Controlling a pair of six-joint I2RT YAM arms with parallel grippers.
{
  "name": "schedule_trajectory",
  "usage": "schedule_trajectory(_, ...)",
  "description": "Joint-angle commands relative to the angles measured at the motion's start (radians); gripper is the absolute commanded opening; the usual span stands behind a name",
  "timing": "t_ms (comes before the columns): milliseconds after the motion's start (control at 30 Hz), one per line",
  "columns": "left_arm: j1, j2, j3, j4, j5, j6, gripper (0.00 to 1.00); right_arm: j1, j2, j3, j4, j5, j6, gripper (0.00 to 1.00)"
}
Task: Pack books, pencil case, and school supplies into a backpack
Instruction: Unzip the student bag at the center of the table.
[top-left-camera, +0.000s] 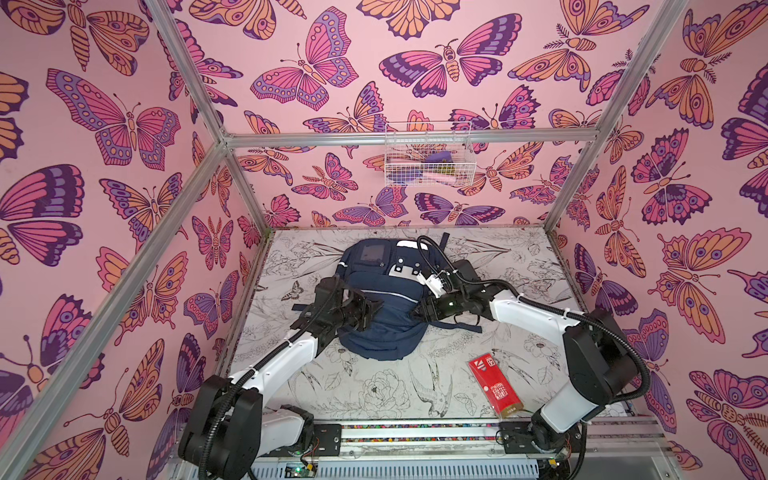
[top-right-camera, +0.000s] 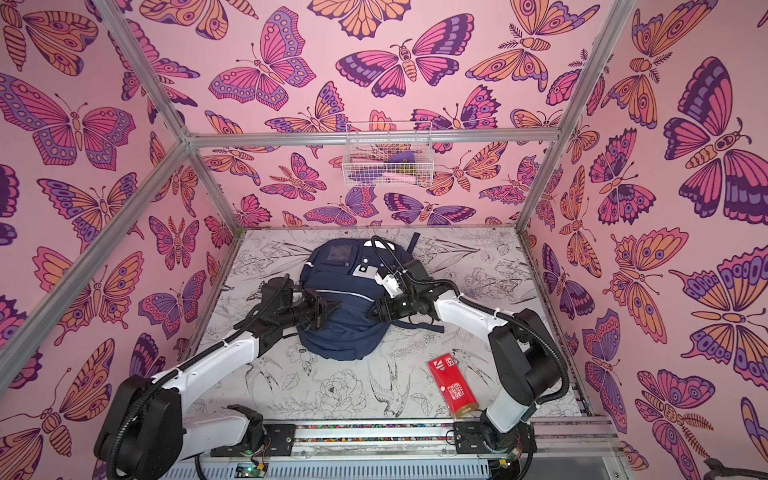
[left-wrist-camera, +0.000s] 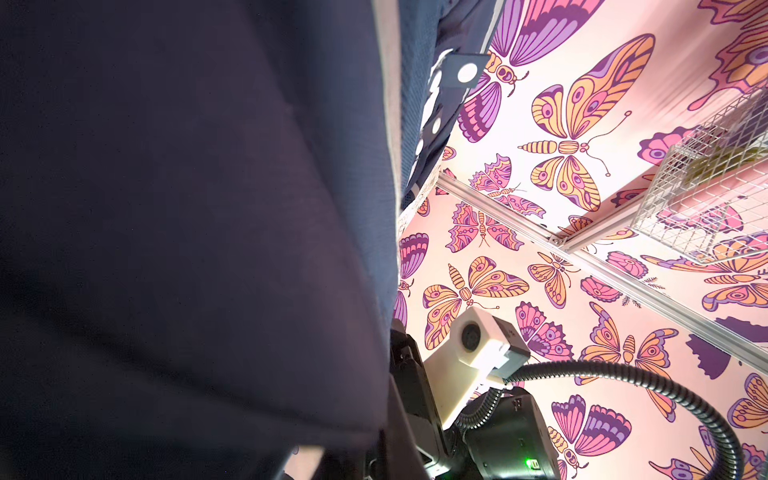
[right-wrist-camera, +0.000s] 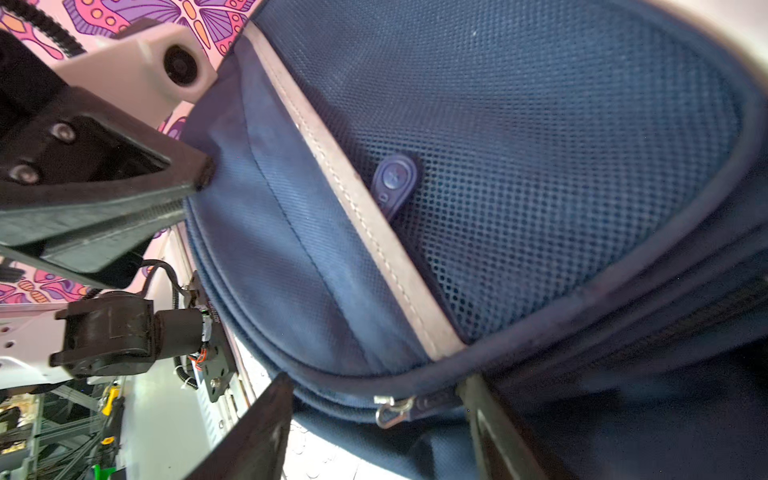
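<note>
The navy backpack (top-left-camera: 384, 299) (top-right-camera: 345, 299) lies flat mid-table in both top views. My left gripper (top-left-camera: 372, 309) (top-right-camera: 328, 309) sits at its left side, shut on a fold of its fabric; the right wrist view shows those fingertips (right-wrist-camera: 199, 176) by the cloth. Dark backpack fabric (left-wrist-camera: 187, 208) hides the jaws in the left wrist view. My right gripper (top-left-camera: 417, 311) (top-right-camera: 372, 311) (right-wrist-camera: 376, 399) is at the backpack's right side, open, its fingers either side of a metal zipper pull (right-wrist-camera: 392, 409) without touching it. Books, pencil case and school supplies are out of view.
A red flat pack (top-left-camera: 494, 384) (top-right-camera: 453, 384) lies on the table (top-left-camera: 374, 395) at the front right, near the right arm's base. A white wire basket (top-left-camera: 428, 156) with small items hangs on the back wall. A loose strap (top-left-camera: 457, 326) trails from the backpack's right side.
</note>
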Motion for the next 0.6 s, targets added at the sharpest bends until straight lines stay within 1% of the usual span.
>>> schedule_trajectory(0,0.003,-0.039,-0.004,0.042,0.013,-0.022,0.0,0.014,0.036,0.02,-0.036,0.006,-0.041,0.57)
schedule_trajectory(33,0.004,-0.042,-0.006,0.043,0.012,-0.023,0.0,0.014,0.044,0.029,-0.039,0.006,-0.043,0.52)
schedule_trajectory(167,0.004,-0.041,-0.008,0.043,0.012,-0.023,0.0,0.019,0.065,0.041,-0.045,0.051,-0.054,0.5)
schedule_trajectory(267,0.004,-0.04,-0.006,0.042,0.011,-0.02,0.0,0.02,0.069,0.043,-0.051,0.093,-0.06,0.38)
schedule_trajectory(367,0.004,-0.039,-0.008,0.042,0.01,-0.018,0.0,0.021,0.042,0.03,-0.048,0.128,-0.068,0.26)
schedule_trajectory(500,0.004,-0.036,-0.013,0.043,0.009,-0.013,0.0,0.023,0.008,0.018,-0.064,0.141,-0.082,0.14)
schedule_trajectory(567,0.004,-0.035,-0.016,0.042,0.009,-0.007,0.0,0.03,-0.007,0.018,-0.089,0.168,-0.094,0.09)
